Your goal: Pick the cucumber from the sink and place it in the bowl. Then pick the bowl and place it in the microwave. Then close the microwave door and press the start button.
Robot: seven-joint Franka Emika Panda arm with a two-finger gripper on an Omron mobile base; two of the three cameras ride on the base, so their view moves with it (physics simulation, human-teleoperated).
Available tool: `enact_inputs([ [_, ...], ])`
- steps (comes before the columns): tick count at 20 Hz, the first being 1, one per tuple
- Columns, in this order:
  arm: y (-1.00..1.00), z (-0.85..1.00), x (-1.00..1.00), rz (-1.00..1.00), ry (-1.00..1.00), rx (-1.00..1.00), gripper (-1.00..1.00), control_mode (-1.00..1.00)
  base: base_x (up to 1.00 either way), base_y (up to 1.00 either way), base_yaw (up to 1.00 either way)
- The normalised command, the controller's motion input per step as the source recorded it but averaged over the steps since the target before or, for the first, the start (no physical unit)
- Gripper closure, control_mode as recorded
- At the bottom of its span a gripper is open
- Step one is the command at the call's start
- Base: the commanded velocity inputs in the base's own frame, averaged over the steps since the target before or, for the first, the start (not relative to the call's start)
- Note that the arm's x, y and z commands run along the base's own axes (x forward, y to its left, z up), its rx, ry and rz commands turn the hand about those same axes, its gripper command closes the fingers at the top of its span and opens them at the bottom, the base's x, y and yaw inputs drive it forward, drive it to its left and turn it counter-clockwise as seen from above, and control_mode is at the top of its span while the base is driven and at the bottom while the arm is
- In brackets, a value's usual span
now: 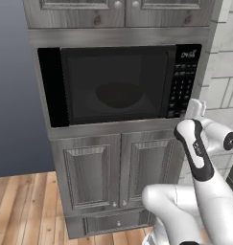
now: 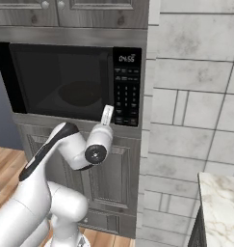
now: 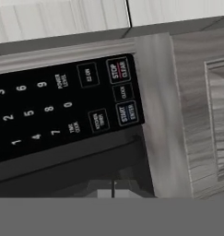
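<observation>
We counted one microwave [image 1: 118, 83] with one closed microwave door [image 1: 108, 86], one bowl [image 1: 119, 94] behind its glass, one button panel [image 2: 126, 87], two upper cabinet doors [image 1: 122, 12], two lower cabinet doors [image 1: 119, 170] and one drawer [image 1: 115, 222].

bowl [image 1: 119, 95] inside microwave [image 1: 55, 86] (door shut)

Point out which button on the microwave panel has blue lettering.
The START/ENTER button, in the panel's outermost column beside the grey frame. Its label is blue; STOP/CLEAR, two places along the same column, is white with red, and the other buttons are plain white.
</observation>
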Motion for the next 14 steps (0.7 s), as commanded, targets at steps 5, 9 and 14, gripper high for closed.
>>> enact_inputs([
  [5,-0.11,-0.06,0.26,-0.02,0.0,0.0,1.0,-1.0,0.0,0.0,0.0],
  [9,-0.15,-0.1,0.33,0.0,0.0,0.0,1.0,-1.0,0.0,0.0,0.0],
  [14,-0.13,-0.14,0.33,0.0,0.0,0.0,1.0,-1.0,0.0,0.0,0.0],
])
